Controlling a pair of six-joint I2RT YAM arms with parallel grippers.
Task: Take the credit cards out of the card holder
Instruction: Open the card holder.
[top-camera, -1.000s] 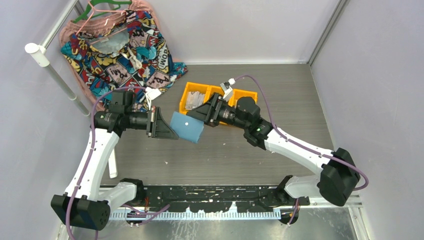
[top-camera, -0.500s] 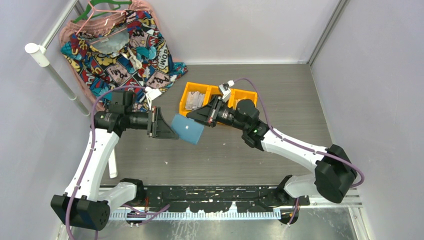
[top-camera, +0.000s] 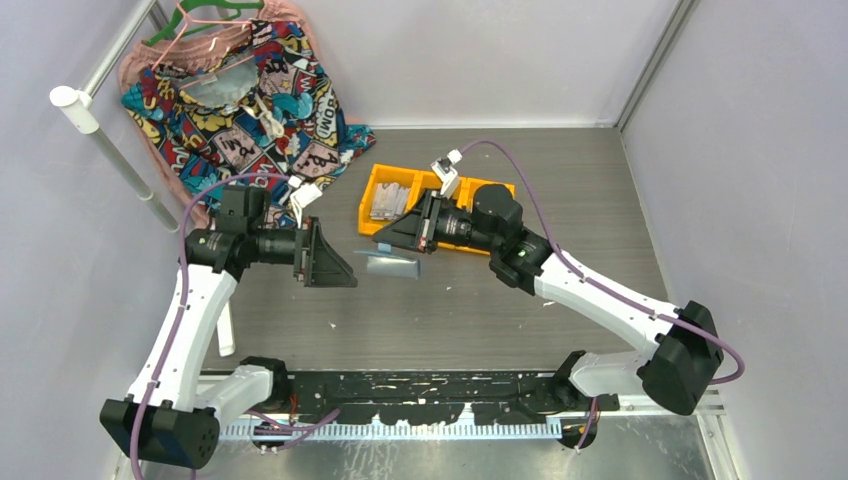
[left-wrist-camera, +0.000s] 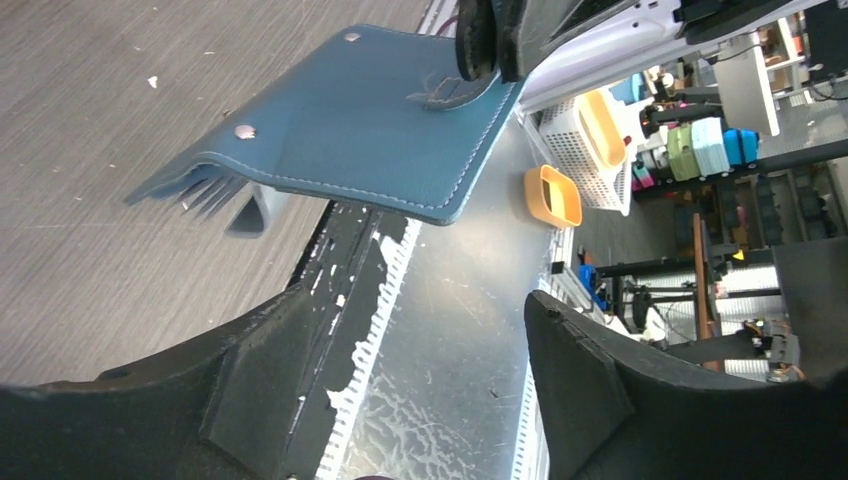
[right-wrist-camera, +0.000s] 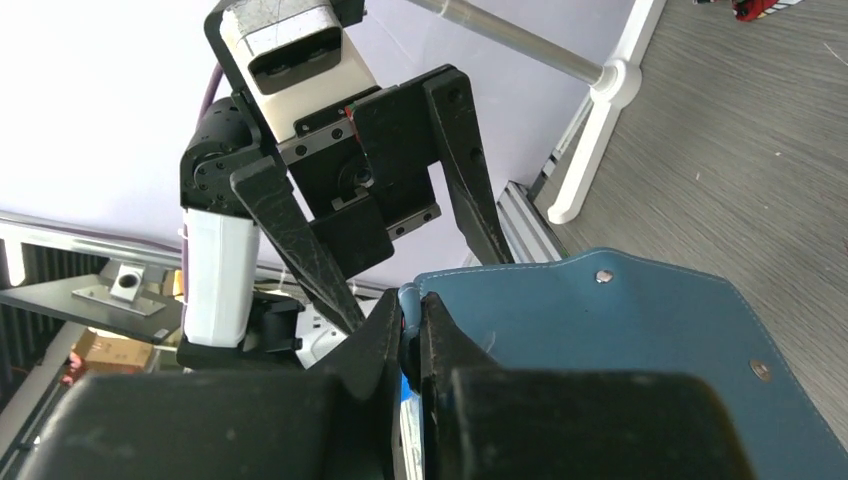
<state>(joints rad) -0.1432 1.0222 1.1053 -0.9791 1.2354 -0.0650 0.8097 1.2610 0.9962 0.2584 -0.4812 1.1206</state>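
Card holder (top-camera: 392, 264) hangs edge-on above the middle of the bench (top-camera: 450, 310), blue and clear of the surface, with the right claw (right-wrist-camera: 410, 325) clamped tight on its edge from 2 o'clock and the left claw (left-wrist-camera: 410, 312) spread wide, empty, near its 9 o'clock.

Right jaws hold the card holder (top-camera: 392, 266) edge-on beside the left jaws.

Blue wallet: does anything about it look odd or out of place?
Yes: the wallet hangs above the table, pinched at one edge by the right pincer, its flap open. The left pincer is open, not touching it.
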